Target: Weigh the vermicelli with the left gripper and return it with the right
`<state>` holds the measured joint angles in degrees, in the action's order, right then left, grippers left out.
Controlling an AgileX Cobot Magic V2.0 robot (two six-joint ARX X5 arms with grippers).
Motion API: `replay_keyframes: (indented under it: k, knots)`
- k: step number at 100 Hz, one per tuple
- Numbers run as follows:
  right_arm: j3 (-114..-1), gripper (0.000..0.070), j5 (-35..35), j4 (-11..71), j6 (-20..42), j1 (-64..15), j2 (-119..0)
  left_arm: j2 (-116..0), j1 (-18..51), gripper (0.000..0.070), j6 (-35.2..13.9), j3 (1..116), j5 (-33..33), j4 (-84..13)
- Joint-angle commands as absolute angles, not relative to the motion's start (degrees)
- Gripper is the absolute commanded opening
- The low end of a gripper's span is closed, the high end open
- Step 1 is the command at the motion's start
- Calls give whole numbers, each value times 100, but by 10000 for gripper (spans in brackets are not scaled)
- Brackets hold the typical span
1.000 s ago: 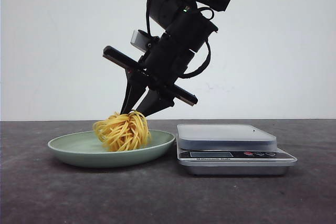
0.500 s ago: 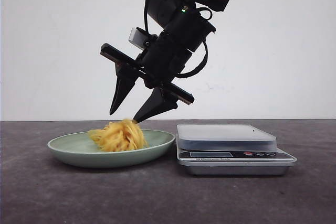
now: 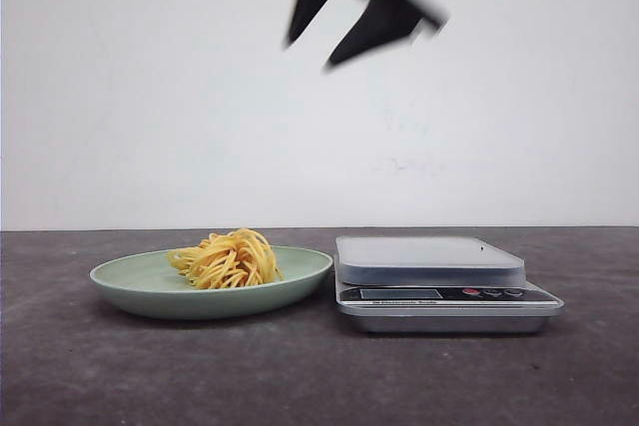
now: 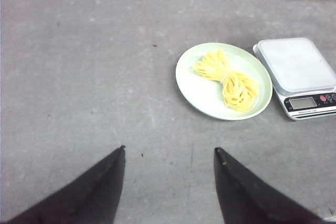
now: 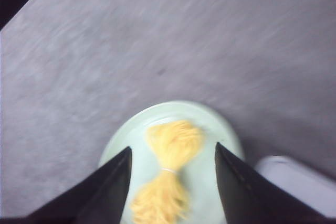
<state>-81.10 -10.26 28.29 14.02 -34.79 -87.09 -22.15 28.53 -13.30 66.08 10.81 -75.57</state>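
The vermicelli [image 3: 228,258], a yellow nest tied in the middle, lies on the pale green plate [image 3: 130,281]. My right gripper [image 3: 310,54] is open and empty, blurred, high above the plate near the top of the front view. In the right wrist view its open gripper [image 5: 172,147] frames the vermicelli [image 5: 170,174] on the plate [image 5: 207,116] far below. My left gripper [image 4: 169,149] is open and empty, high over bare table, well away from the plate [image 4: 194,85] and vermicelli [image 4: 227,80]. It does not show in the front view.
A silver kitchen scale [image 3: 429,258] with an empty platform stands right beside the plate on its right; it also shows in the left wrist view [image 4: 296,64] and the right wrist view [image 5: 294,179]. The table is dark grey.
My right gripper opened, let the vermicelli drop onto the plate, and rose quickly up and to the right. The vermicelli now rests flat on the plate.
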Motion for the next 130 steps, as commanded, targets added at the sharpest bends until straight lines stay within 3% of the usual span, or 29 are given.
replay_keyframes:
  k: [1,27,46,61,89,109,130]
  knots:
    - [-8219,308,-676,3212,716,-3575,-8326,-2235,2884,307,-1358,6678,1118,-7496]
    - [-8219,308,318,4849,357,-3671,-6423,-2235,2884,307,-1356,6678,1118,-7334]
    - [-8208,307,1216,5850,410,-3798,-5096,-2235,2884,307,-1350,6678,1120,-7100]
    - [-8029,306,1448,6333,655,-3898,-4062,-2235,2884,307,-1354,6672,1118,-6984]
    - [-7083,295,1988,6490,843,-3874,-2130,-2235,2884,307,-1446,6571,1118,-6726]
    - [-6152,295,1929,6414,1037,-3688,-1275,-2235,2884,307,-1446,6169,1114,-6490]
    - [-5356,295,1514,5867,1205,-3651,-1116,-2235,2884,307,-1483,5680,1090,-6158]
